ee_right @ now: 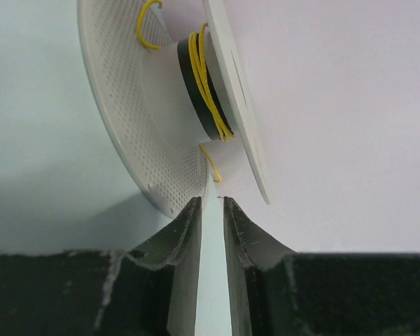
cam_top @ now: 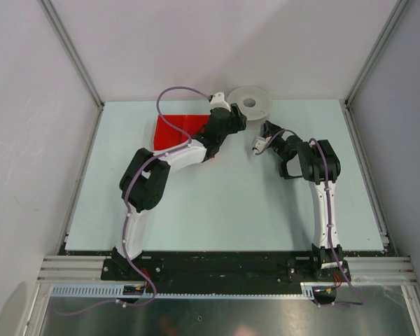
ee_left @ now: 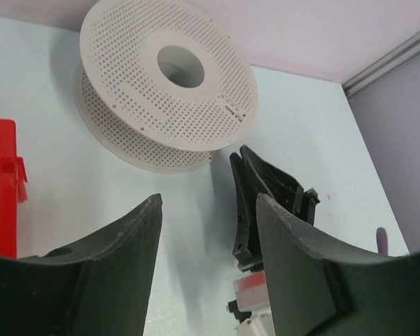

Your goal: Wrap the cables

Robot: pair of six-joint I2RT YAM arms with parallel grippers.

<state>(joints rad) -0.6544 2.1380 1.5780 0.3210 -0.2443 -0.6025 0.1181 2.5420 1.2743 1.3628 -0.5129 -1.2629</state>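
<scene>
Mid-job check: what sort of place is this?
Most likely a lab robot cell: white walls in aluminium framing, a pale table, the left arm and right arm bolted to a black rail at its near edge.

The red plastic box [cam_top: 171, 129] is partly hidden under the left arm [cam_top: 180, 157]; the upper edge cuts the white perforated spool [ee_right: 119, 105]; its thin yellow wire [ee_right: 206, 84] is wound around the pale hub [ee_right: 187, 77]

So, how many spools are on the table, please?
1: the white perforated spool at the far edge of the table, beside the red container, yellow wire on its core. None seems hidden.
</scene>
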